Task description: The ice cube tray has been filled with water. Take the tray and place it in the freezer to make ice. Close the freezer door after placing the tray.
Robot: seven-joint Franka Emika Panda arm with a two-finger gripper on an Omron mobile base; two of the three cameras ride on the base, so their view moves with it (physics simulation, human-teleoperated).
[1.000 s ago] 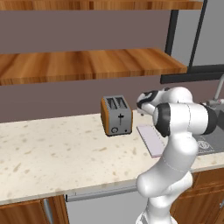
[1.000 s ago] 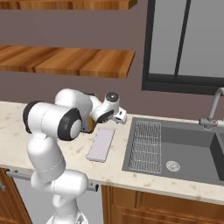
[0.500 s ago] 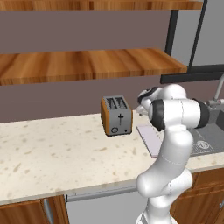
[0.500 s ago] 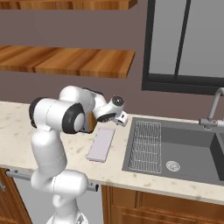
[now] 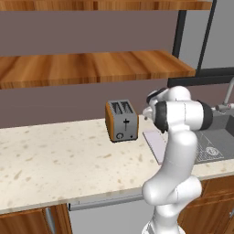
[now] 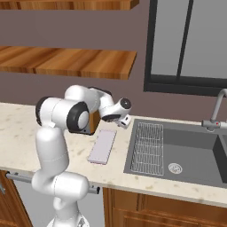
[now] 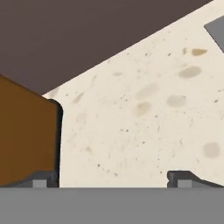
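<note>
Ice cube tray (image 6: 102, 146) lies flat on the counter (image 5: 55, 155), between the toaster (image 5: 121, 120) and the sink (image 6: 177, 148), untouched.

The gripper (image 6: 124, 122) hovers above the tray's far end with its jaws spread wide and nothing between them. The tray looks thin, stiff and light, but it carries water, so I judge it must stay level; a pinch across its narrow width near the middle seems safest, since an end grip would likely tip it. The right base view shows the whole slab and its magenta lower edge; in the left base view the arm covers much of it. The hand view looks past the two tips at bare speckled counter and the toaster's orange side.
</note>
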